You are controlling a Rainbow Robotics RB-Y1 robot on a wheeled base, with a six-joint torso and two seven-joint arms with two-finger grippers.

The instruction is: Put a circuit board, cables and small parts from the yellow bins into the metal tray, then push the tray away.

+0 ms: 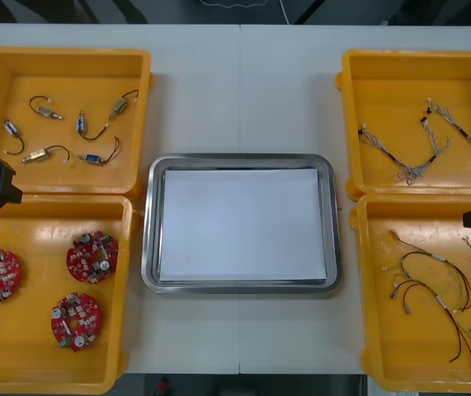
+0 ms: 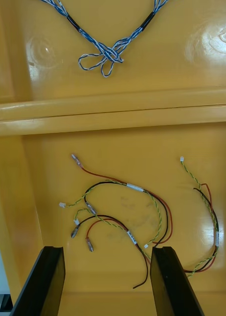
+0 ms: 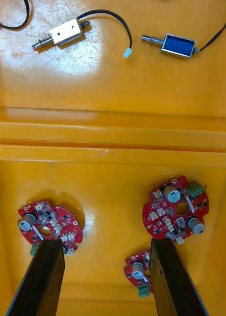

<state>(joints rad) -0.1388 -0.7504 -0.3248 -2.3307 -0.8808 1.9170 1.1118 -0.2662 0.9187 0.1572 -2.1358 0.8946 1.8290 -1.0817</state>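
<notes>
left gripper (image 3: 105,244) hangs with its black fingers spread wide over the near left yellow bin (image 1: 33,355), above the three round red circuit boards (image 1: 92,256). one board (image 3: 140,269) lies between the fingers, close against one of them. a second board (image 3: 175,208) sits just beyond that finger and a third board (image 3: 49,224) by the other. right gripper (image 2: 107,248) is likewise spread and empty over the near right bin (image 1: 416,363), with the red and yellow cables (image 2: 127,207) beyond its fingers. twisted blue and white cables (image 2: 103,54) lie in the far right bin, small metal parts (image 1: 45,111) in the far left one. metal tray (image 1: 239,159), white inside, sits between the bins with nothing in it, so the task looks to be at its start: the first pick, most likely a board. next move calls for lowering the left gripper over one board, fingers straddling its rim and clear of its neighbours, then closing.
</notes>
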